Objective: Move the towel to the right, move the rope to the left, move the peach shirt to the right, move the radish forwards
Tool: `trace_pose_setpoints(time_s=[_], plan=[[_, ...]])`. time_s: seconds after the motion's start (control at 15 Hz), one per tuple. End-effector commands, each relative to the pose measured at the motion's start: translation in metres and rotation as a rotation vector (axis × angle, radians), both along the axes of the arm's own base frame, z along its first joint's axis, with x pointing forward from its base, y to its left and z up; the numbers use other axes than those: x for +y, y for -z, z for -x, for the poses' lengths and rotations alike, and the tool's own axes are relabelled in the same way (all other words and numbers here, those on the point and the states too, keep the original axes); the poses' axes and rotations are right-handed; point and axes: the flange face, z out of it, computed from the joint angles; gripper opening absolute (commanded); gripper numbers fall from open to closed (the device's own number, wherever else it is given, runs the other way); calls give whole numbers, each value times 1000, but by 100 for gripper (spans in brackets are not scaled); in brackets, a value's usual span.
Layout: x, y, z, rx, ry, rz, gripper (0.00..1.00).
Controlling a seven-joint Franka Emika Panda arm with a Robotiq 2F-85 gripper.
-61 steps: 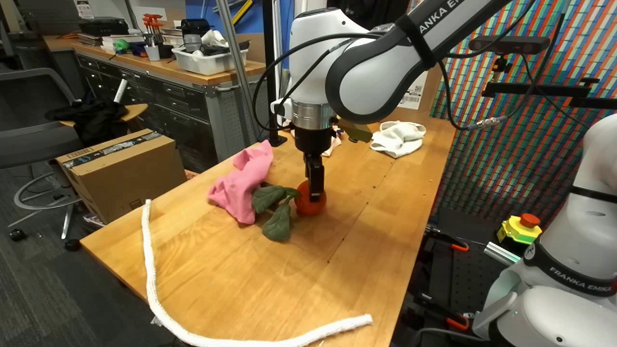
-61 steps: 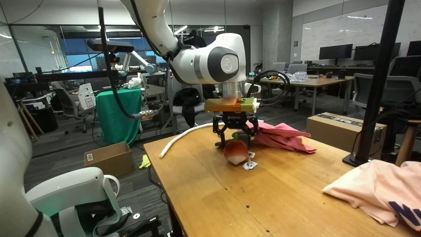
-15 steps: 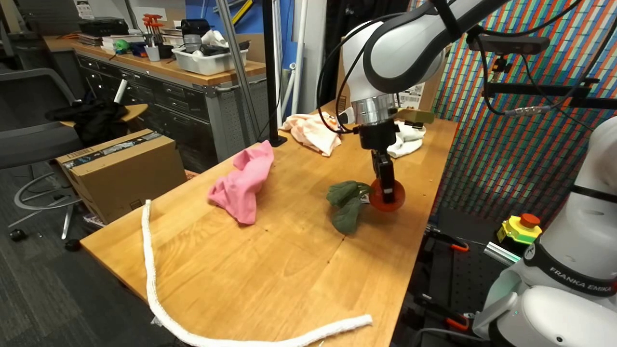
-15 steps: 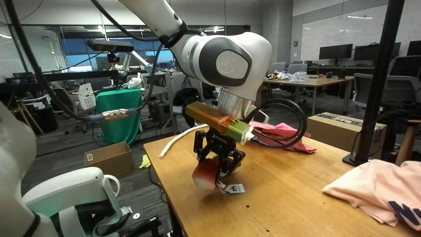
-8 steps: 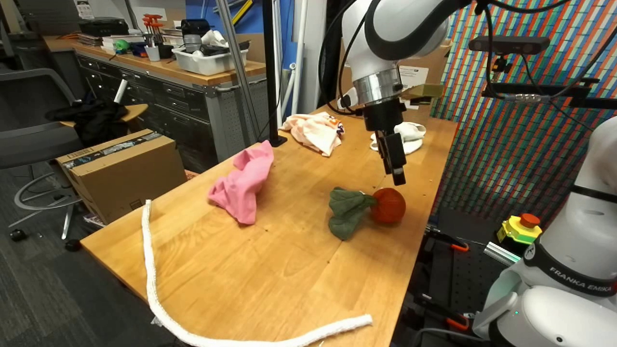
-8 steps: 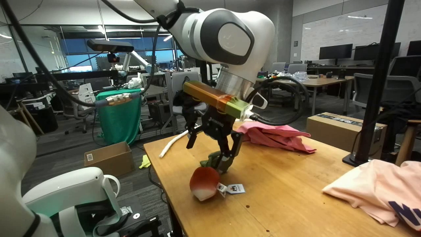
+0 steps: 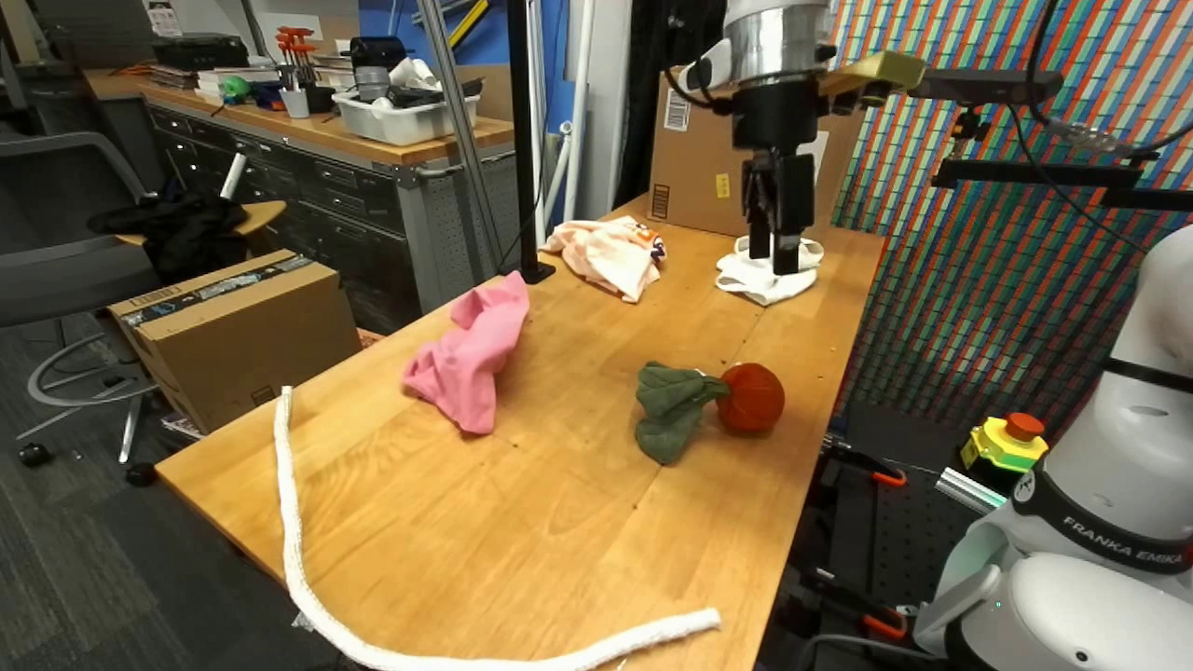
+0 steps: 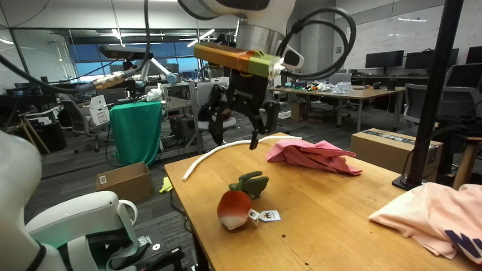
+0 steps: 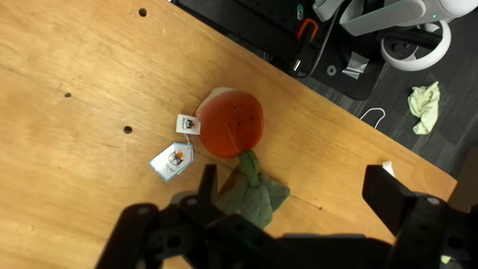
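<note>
"Around the wooden table (image 7: pixel 559 531), taking twelve as the top of an exterior view, where does everything lie?"

"The radish (image 7: pixel 727 396) rests near three o'clock, lying down, with its green leaves (image 7: pixel 669 405) stretching toward nine from the red bulb (image 7: pixel 753 399)."

"And how does the gripper (image 7: pixel 773 259) stand?"

"Up in the air between one and two, well apart from the radish, tips pointing down to six. In the wrist view its fingers (image 9: pixel 388 200) are spread wide, and the bulb shows at about half past ten from the middle of the gap."

"What about the tags?"

"Paper tags (image 8: pixel 270 215) lie at three o'clock from the bulb in an exterior view."

"Now the cloths."

"Back on the table's clock, the pink cloth (image 7: pixel 471 359) is at ten, the peach shirt (image 7: pixel 606 259) at twelve and the white cloth (image 7: pixel 762 289) between one and two, near a cardboard box (image 7: pixel 694 177); the gripper hangs in front of it in that view. Dark lettering (image 8: pixel 457 241) shows toward the shirt's four o'clock in an exterior view."

"That leaves the rope (image 7: pixel 290 508)."

"It bends near the table's edge, starting at nine, passing seven and ending at five."
</note>
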Motion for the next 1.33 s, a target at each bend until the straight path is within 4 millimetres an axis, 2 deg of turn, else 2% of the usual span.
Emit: trace_pose_setpoints(time_s=[0.0,0.33,0.67,0.93,1.0,1.27], plan=[[-9,-42,44,-181,41,-32,100],[-20,-75,89,-367,152,-55,100],[-27,-86,123,-557,257,-79,100],[-29,-84,142,-698,358,-93,100],[-27,-87,126,-611,302,-73,100],[-27,-86,138,-664,334,-85,100]])
